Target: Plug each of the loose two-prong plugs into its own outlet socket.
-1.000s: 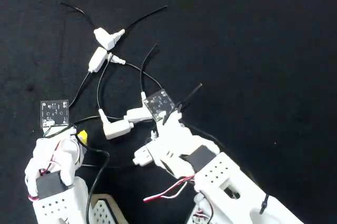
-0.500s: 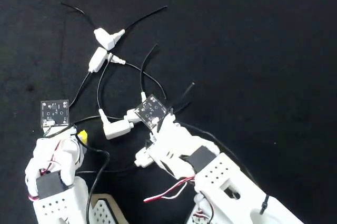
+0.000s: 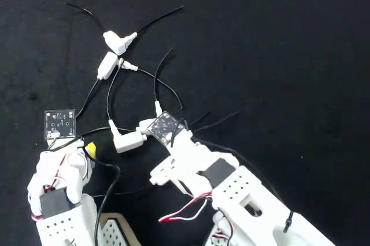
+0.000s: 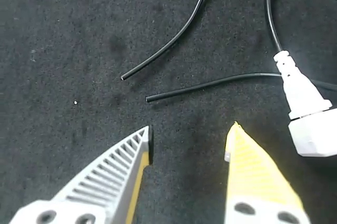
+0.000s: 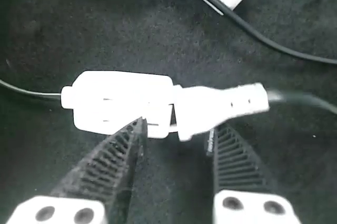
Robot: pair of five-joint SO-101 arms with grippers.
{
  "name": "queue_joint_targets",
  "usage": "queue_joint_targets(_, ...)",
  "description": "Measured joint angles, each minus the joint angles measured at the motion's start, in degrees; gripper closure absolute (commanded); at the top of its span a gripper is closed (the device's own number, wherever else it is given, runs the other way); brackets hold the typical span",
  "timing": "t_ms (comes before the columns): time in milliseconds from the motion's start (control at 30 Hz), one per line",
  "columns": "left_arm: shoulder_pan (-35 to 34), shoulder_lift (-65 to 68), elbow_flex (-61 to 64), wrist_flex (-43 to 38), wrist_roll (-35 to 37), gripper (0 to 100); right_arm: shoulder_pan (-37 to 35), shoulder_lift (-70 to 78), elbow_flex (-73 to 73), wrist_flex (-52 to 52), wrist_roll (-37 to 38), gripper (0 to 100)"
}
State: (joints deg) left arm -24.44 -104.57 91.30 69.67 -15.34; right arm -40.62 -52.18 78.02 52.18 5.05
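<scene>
**Booth:** Start at your own fingertips. What have you got?

**Me:** My right gripper (image 5: 176,129) is part open with nothing between its fingers, low over the black table (image 3: 300,55). Just past the tips lies a white plug body (image 5: 121,100). It sits end to end with a white cable connector (image 5: 221,105), and the two are touching.

**Booth:** And the other side?

**Me:** My left gripper (image 4: 190,129) is part open too, one finger yellow and one grey, holding nothing. Near the yellow finger lies a white connector end (image 4: 303,110) on its black cable. A little beyond, two cut wire ends (image 4: 150,98) rest on the cloth, apart from each other.

**Booth:** Now from above, working outward.

**Me:** A tilted square board (image 3: 165,125) sits right at my right arm's tip, with an angled white plug (image 3: 128,140) just beside it. A flat square board (image 3: 60,123) is mounted on my left arm.

**Booth:** And at the far end?

**Me:** A far white plug (image 3: 120,41) and its neighbour plug (image 3: 108,65) lie close together. The neighbour's black cables (image 3: 156,81) loop back towards the boards.
</scene>
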Motion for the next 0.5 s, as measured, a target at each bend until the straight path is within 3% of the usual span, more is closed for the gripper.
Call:
queue_joint_targets(267,0.0,0.0,0.0,0.0,0.0,77,0.0,0.6,-4.9,2.5,0.0,81.6)
queue_joint_targets(500,0.0,0.0,0.0,0.0,0.0,77,0.0,0.7,-18.4,18.6,-0.4,81.7)
